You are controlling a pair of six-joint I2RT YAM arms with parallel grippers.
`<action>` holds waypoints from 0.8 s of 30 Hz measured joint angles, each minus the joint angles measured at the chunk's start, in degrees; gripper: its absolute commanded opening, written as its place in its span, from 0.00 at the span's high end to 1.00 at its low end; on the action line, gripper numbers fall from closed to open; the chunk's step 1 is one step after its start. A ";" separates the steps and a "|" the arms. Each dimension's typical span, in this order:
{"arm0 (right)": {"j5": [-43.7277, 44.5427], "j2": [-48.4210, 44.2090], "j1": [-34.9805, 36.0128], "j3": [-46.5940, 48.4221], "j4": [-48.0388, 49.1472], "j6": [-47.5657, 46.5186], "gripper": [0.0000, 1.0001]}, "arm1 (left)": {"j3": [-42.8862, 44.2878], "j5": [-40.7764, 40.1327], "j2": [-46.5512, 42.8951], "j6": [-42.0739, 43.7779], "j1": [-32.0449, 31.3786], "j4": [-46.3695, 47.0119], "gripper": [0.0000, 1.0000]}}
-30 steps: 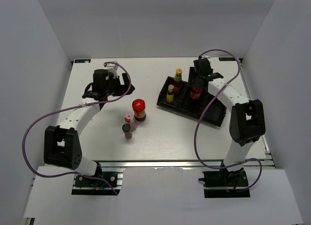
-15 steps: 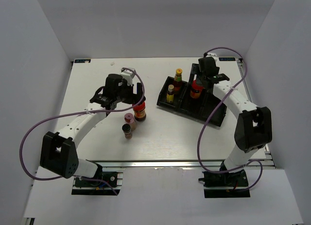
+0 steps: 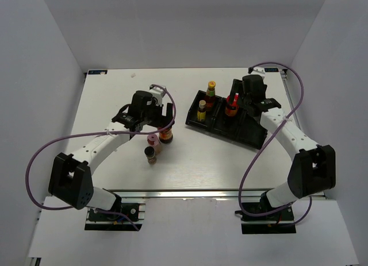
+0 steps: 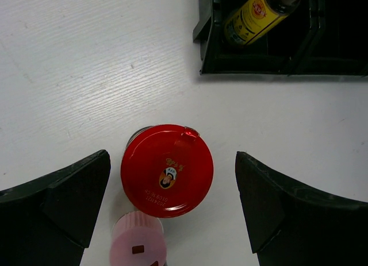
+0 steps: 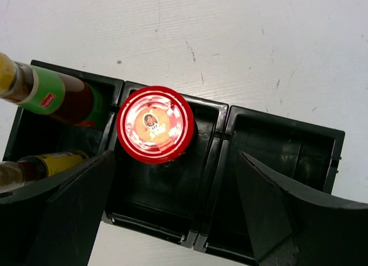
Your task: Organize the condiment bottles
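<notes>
A red-lidded dark jar stands on the table beside the pink-capped pale bottle and the dark-capped tiny jar. My left gripper hovers open over that jar. In the left wrist view the jar's lid lies between the spread fingers, nearer the left one and apart from both, with the pink cap touching it. My right gripper is open above the tray. The second red-lidded jar stands in the middle compartment, untouched. Two yellow-capped bottles stand in the left compartment.
The long black compartmented tray lies slanted at the right centre; its right compartment holds nothing. The tray's corner is close beyond the left gripper. White walls surround the table.
My left arm has swung right and now straddles the red-lidded jar on the table. My right gripper has risen, still over the jar standing in the tray.
</notes>
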 measured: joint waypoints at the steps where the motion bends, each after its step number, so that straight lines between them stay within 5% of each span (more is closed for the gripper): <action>1: 0.00 -0.46 0.00 -0.79 0.11 0.20 0.11 | 0.00 0.00 0.46 0.07 -0.17 -0.02 0.02; 7: 0.22 -4.35 0.00 -5.84 0.37 1.05 0.11 | 0.00 -1.05 3.74 0.31 -0.63 -0.68 0.02; 12: 1.64 -7.74 0.00 -8.44 0.39 1.14 0.11 | 0.04 -1.81 5.57 -0.17 -0.85 -1.49 0.37; 17: 2.19 -10.69 0.00 -11.50 0.94 1.95 0.11 | 0.15 -2.75 5.46 0.24 -1.60 -1.75 0.48; 19: 2.32 -11.21 0.00 -12.81 0.92 2.40 0.11 | 0.31 -3.26 5.46 0.31 -2.10 -1.97 0.60; 24: 3.37 -12.66 -0.02 -15.69 0.39 3.61 0.11 | 1.31 -3.96 5.46 0.68 -4.39 -4.15 0.68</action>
